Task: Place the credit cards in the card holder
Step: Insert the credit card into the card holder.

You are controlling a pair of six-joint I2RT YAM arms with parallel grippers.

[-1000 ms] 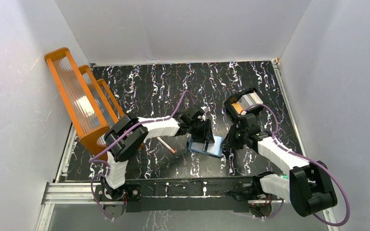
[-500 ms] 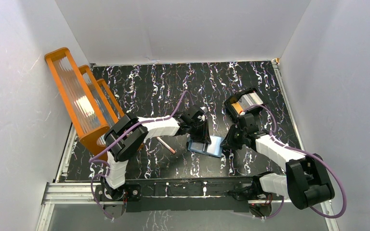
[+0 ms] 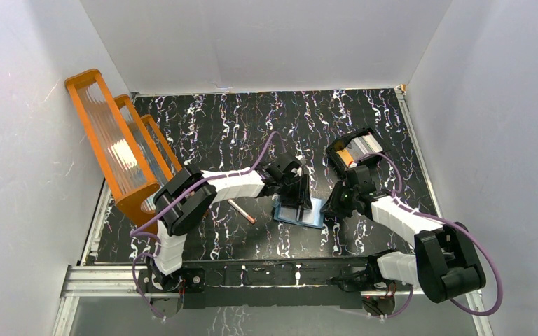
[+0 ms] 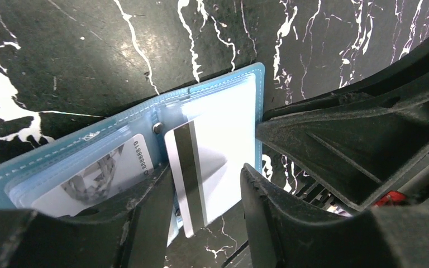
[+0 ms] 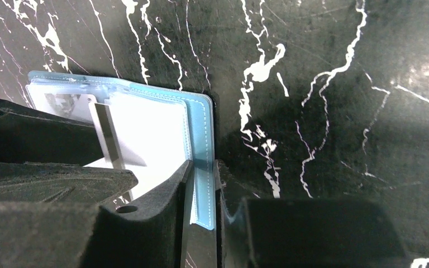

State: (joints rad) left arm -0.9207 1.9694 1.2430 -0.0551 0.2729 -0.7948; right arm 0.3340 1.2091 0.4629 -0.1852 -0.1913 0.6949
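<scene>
1. While its jaws are standing apart, the left end effector point(image 4: 204, 173) is straddling a white striped credit card point(image 4: 187, 178), which is leaning on one finger above the open card holder point(image 4: 89, 137).
2. The right end effector point(image 5: 202, 167) is clamping the holder's 3 o'clock edge.
3. The holder is lying mid-desk point(image 5: 341, 111), with another card point(image 4: 95, 178) sitting in its 9 o'clock pocket.
4. More cards point(image 3: 359, 147) are lying in a black tray point(image 3: 333, 150) at 2 o'clock.

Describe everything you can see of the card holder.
The card holder lies open on the black marbled table: teal cover with pale stitching, lighter inside, clear plastic pockets, a small snap. One pocket holds a printed card. The right gripper pinches its cover edge; the left gripper straddles a striped white card over its other page.
</scene>
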